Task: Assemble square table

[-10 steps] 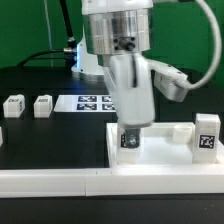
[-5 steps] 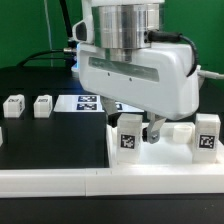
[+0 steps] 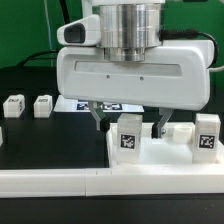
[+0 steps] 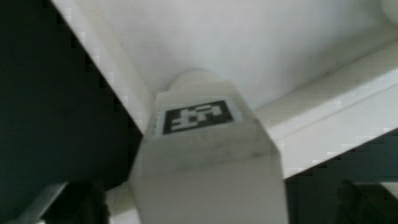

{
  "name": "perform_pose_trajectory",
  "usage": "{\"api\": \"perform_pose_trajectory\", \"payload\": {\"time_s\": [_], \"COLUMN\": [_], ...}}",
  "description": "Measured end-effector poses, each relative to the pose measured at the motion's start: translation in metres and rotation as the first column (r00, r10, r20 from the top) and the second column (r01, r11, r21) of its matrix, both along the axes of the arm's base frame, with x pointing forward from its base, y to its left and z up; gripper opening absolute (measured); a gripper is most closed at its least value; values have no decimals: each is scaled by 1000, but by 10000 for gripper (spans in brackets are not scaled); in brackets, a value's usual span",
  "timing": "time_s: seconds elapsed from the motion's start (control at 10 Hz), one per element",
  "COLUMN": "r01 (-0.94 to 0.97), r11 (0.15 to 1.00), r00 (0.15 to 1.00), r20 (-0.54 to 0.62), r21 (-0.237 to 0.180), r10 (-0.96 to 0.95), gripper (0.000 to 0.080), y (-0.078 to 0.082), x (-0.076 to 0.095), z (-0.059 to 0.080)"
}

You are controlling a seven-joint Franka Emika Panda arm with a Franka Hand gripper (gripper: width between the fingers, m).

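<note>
The end effector [image 3: 128,127] was seen released, its two dark fingers [image 3: 97,119] spread wide and pointing down. A leg [image 3: 128,137] stood upright between them, and a clear gap was left on each side, so that neither finger was touching it. The leg's black-and-white tag was turned toward the exterior camera. Its foot rested on the white slab [image 3: 160,163], which lay directly beneath the end effector and reached away toward the exterior view's right. In the wrist view the same leg [image 4: 205,165] was shown centred under the end effector [image 4: 205,205], its tag facing the camera. The dark fingers were only dimly seen at either side of it, apart from its flanks. The slab [image 4: 267,40] with its raised rim was seen behind it, and the black table [image 4: 45,90] beyond the slab's edge. A second leg [image 3: 207,135] stood upright on the slab, well out to the exterior view's right of the end effector and clear of the nearer finger. A third leg [image 3: 42,104] and a fourth leg [image 3: 12,105] were set side by side on the table [image 3: 50,140], well off to the exterior view's left of the end effector. The marker board [image 3: 84,101] lay flat behind the end effector and was largely hidden by its broad white body. A long white wall [image 3: 50,182] ran across the table in front of the end effector, along the slab's near edge.
</note>
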State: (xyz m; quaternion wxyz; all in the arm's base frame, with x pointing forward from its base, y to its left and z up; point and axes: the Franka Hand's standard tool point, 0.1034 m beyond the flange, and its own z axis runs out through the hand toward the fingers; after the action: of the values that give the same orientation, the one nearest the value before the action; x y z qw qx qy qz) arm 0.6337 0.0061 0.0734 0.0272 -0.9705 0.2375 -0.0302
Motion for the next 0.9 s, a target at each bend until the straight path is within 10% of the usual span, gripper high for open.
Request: {"api": "perform_pose_trajectory", "payload": {"time_s": [0.1, 0.3, 0.6, 0.9], "r01": [17, 118, 360, 804], "r11": [1000, 993, 933, 592], "r00": [1000, 993, 933, 594], "r20": [-1, -9, -24, -84], "r21": [1, 7, 19, 52], "r10": [-17, -118, -359, -800], "gripper": [636, 293, 294, 294], "y": [0, -2, -5, -9], "x": [0, -1, -2, -6], "z": [0, -1, -2, -3]}}
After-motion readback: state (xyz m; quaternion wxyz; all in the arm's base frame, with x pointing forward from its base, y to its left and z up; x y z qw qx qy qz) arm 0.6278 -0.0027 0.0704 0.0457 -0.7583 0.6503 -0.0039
